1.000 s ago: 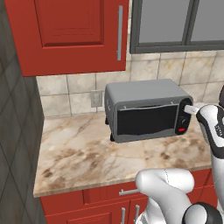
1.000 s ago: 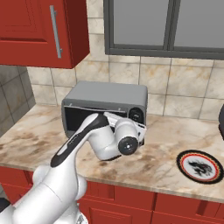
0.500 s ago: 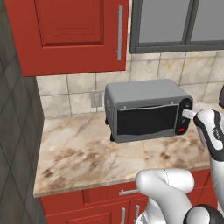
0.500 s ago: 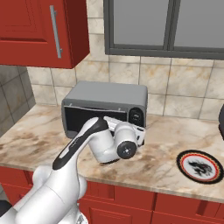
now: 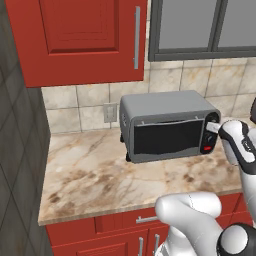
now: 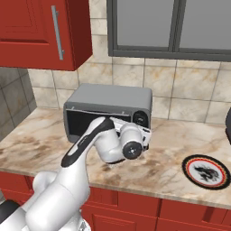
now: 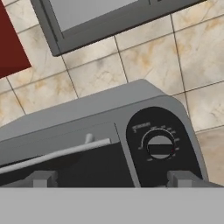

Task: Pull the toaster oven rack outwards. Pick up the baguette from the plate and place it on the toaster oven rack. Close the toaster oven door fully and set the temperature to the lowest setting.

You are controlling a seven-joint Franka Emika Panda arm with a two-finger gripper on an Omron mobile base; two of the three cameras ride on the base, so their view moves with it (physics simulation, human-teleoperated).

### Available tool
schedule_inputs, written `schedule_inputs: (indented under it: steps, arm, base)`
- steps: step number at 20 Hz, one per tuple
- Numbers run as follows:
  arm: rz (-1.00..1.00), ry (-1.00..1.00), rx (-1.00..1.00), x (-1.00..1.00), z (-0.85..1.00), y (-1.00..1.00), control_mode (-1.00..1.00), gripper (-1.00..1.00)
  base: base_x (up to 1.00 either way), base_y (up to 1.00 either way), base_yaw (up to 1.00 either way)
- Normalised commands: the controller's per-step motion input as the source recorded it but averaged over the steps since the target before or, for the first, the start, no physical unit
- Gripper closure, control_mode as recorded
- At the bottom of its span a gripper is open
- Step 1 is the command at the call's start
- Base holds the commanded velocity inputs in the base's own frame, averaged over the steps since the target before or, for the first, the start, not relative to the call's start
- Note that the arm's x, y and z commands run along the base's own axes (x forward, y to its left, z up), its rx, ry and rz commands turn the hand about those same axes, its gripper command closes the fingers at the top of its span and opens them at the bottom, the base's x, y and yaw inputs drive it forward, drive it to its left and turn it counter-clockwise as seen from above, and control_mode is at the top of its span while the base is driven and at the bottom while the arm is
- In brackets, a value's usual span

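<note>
You see the toaster oven at centre frame on the marbled desk in the left base view, its toaster oven door shut. Your jaws stand wide, holding nothing, just before the oven's front. In the hand view a round knob sits right of centre. A plate lies at right in the right base view.

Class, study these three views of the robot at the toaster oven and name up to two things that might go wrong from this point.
1. The open hand sits close to the toaster oven, one finger below the door's handle bar and the other beneath the top knob; closing here might catch neither.
2. The toaster oven door looks shut and the plate holds no baguette, so the loaf may already be inside, or missing.
</note>
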Motion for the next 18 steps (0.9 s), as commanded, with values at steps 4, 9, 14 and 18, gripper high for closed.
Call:
schedule_inputs:
  steps: [4, 9, 14, 18]
  arm:
    - [0.00, -0.01, 0.00, 0.03, 0.00, -0.35, -1.00, -1.00]
    - [0.00, -0.02, 0.00, 0.00, 0.00, -0.18, -1.00, -1.00]
    - [0.00, -0.06, 0.00, 0.00, 0.00, 0.00, -1.00, -1.00]
    - [0.00, -0.06, 0.00, 0.00, -0.07, 0.00, -1.00, -1.00]
  base:
    - [0.00, 0.00, 0.00]
    - [0.00, 0.00, 0.00]
    - [0.00, 0.00, 0.00]
    - [0.00, 0.00, 0.00]
